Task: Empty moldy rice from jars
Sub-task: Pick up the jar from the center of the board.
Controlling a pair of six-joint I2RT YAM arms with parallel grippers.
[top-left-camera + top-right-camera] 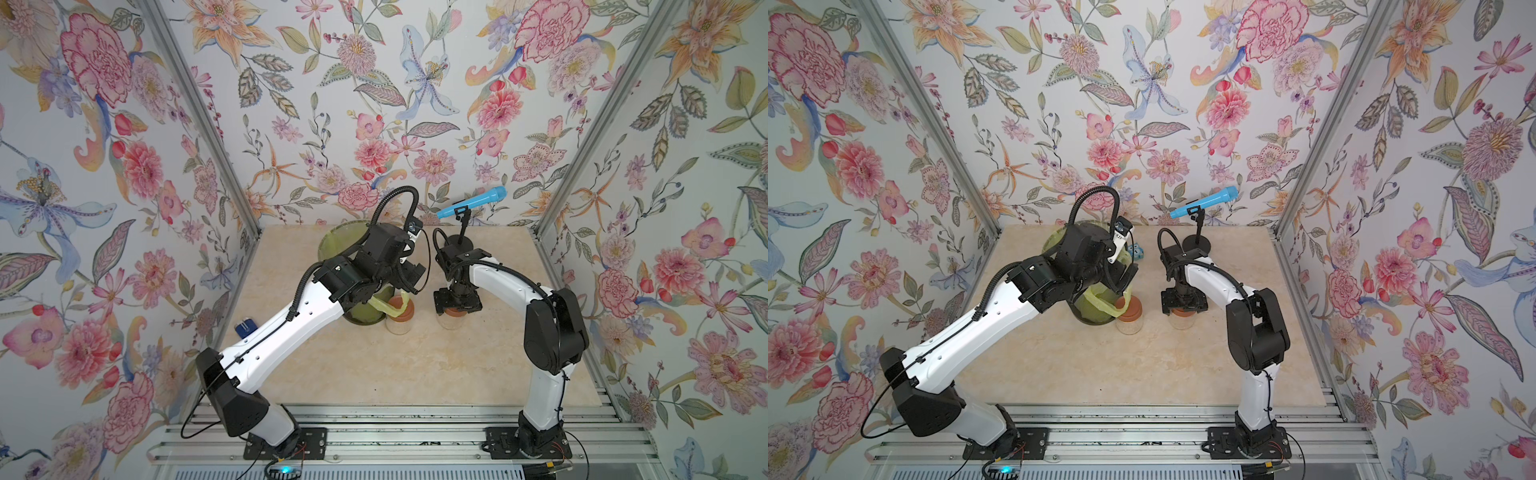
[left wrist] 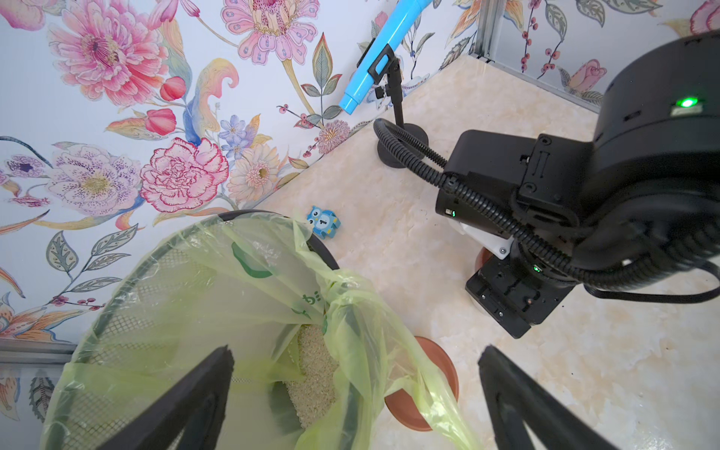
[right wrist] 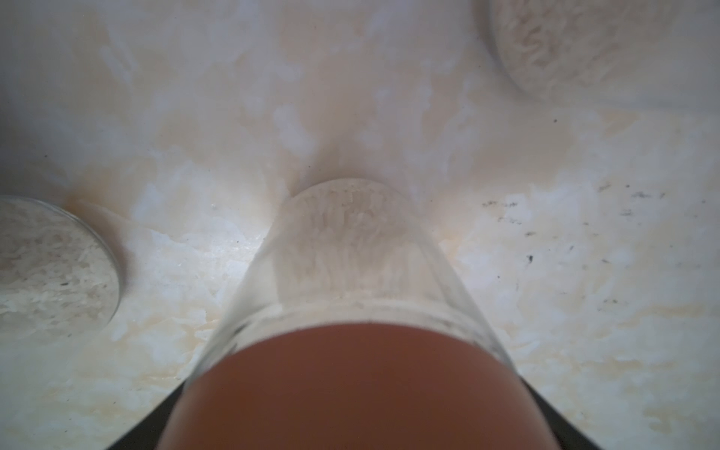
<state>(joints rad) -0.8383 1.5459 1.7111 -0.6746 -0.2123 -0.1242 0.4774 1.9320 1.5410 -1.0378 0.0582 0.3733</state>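
Observation:
A clear jar (image 3: 350,265) with a reddish-brown lid (image 3: 350,389) and moldy rice (image 3: 343,218) at its bottom stands on the table. My right gripper (image 3: 354,428) comes down on it from above and is shut around the lid; in a top view the right gripper (image 1: 457,303) hides part of the lid. Another reddish-lidded jar (image 1: 400,320) stands against the bin, its lid (image 2: 438,368) partly under a bag flap. Blurred parts of two rice-filled jars (image 3: 54,269) (image 3: 584,50) show in the right wrist view. My left gripper (image 2: 356,350) hangs open and empty over the bin, where rice (image 2: 315,370) lies in the bag.
The dark mesh bin (image 1: 365,318) with its yellow-green bag (image 2: 218,296) stands at the table's back middle. A blue microphone on a black stand (image 1: 471,203) is behind the right arm. A small blue owl toy (image 2: 322,226) lies by the bin. A blue object (image 1: 245,328) sits by the left wall.

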